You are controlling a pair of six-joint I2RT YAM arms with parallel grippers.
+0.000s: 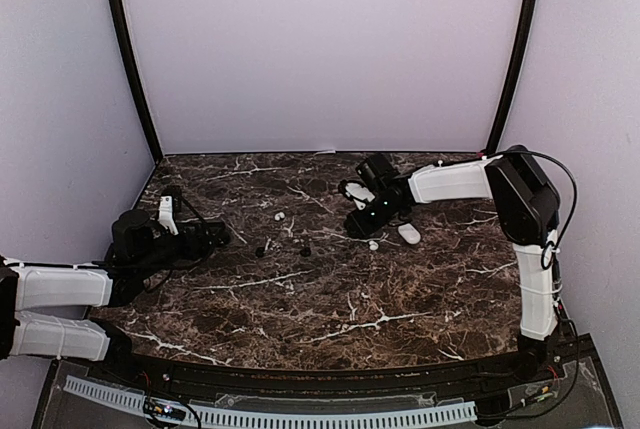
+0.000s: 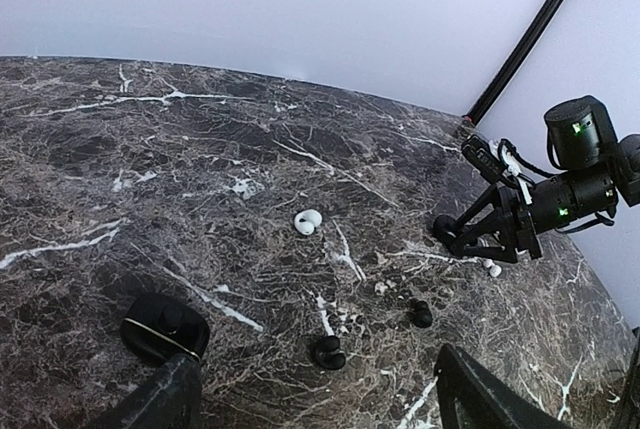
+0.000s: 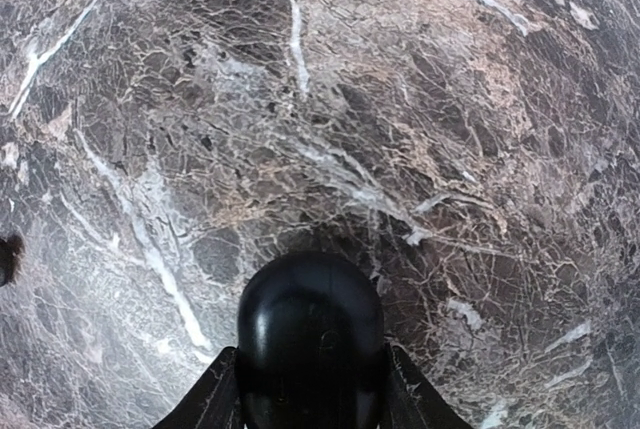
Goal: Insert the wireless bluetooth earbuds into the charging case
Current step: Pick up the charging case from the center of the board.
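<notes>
Black earbuds [image 2: 327,351] lie loose mid-table, a white earbud [image 2: 307,221] at twelve o'clock of them, none housed yet. At three o'clock, the right gripper [image 3: 308,389] clamps the black charging case [image 3: 310,329] by its flanks. The left gripper [image 2: 320,394] gapes, empty. Step, I'd say: securing the case. Next: lid up, then a delicate pinch.

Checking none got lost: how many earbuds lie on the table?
4. One white earbud lies left of centre, another beside the right gripper; two black ones lie nearer the front. Others may hide inside the white case or the black case that gripper holds.
</notes>
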